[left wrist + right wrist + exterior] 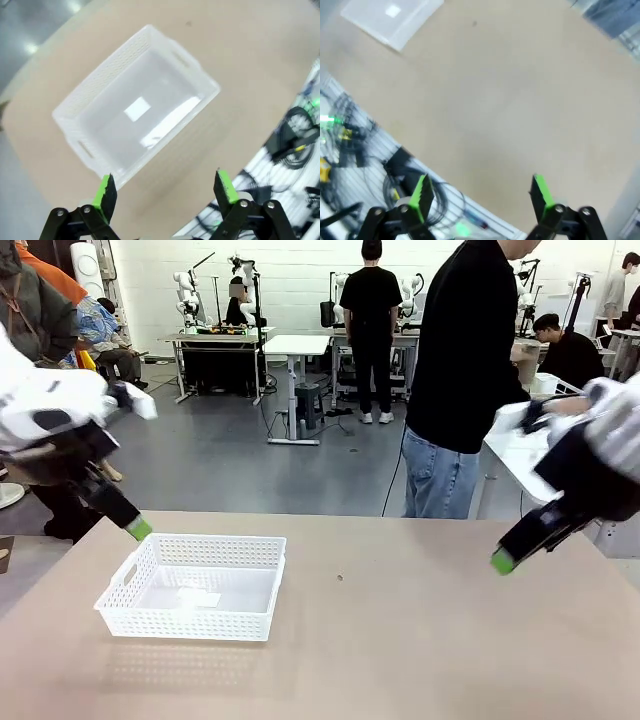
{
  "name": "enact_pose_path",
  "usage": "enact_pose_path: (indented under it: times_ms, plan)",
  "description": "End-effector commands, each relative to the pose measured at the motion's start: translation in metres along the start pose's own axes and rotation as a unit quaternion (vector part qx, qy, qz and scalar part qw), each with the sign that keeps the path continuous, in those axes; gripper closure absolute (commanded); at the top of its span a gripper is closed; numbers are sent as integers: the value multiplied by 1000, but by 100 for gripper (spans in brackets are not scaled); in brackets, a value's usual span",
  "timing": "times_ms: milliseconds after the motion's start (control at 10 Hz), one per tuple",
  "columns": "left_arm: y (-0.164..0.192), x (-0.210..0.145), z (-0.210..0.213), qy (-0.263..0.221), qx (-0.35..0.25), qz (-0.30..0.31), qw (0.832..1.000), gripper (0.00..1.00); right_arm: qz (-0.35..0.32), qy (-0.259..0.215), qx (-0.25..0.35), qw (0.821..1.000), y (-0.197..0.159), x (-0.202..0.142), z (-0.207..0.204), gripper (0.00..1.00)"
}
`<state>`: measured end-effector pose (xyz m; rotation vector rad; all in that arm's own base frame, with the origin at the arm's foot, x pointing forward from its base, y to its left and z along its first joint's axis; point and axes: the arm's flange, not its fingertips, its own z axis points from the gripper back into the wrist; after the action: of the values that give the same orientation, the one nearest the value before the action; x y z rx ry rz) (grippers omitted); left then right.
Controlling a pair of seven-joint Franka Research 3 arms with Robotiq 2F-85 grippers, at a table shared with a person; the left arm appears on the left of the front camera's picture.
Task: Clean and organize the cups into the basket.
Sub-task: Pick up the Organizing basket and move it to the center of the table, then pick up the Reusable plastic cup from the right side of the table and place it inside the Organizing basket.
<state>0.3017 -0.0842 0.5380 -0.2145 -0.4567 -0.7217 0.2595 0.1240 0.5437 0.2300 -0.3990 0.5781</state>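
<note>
- At the left, the left end effector (165,189) hangs above the counter (400,640) with its green-padded fingers spread wide and nothing between them. In the front view one green tip sits just beside the far left corner of the basket.
- The basket (185,620) stands upright and open side up on the left half of the counter, nearer the far edge than the near one.
- Its long axis runs left to right across the counter, turned slightly. The left end, with its handle cut-out, faces the left end effector.
- Its lattice walls carry no print that we can read. On its floor lies a pale rectangular patch (136,109); we cannot tell whether it is a label or glare.
- Right of the basket, near the middle of the counter, is a small dark speck (340,578), well apart from the basket.
- Beyond the far edge, right of centre, a person (465,370) in a black top and blue jeans stands turned toward a white table at the right.
- At the right, the right end effector (481,192) is tilted down over the right side of the counter, well apart from the basket. Its fingers are spread wide and it holds nothing.
- The right wrist view looks past them at bare counter, with cables (350,135) off the counter's edge.
</note>
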Motion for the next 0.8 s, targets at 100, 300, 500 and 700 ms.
enact_pose_path:
  times_ms: [100,300,500,700]
  plan:
    - [67,-26,16,-87,-272,179,941,0,-151,-111,215,958,-98,-65,19,0]
    - [113,-56,22,-115,-309,259,908,0,-213,-147,293,921,-152,-97,23,0]
    - [153,-89,34,-148,-271,328,893,0,-241,-155,328,900,-201,-132,21,0]
    - [179,-125,47,-167,-242,373,880,0,-275,-174,328,887,-230,-166,24,0]
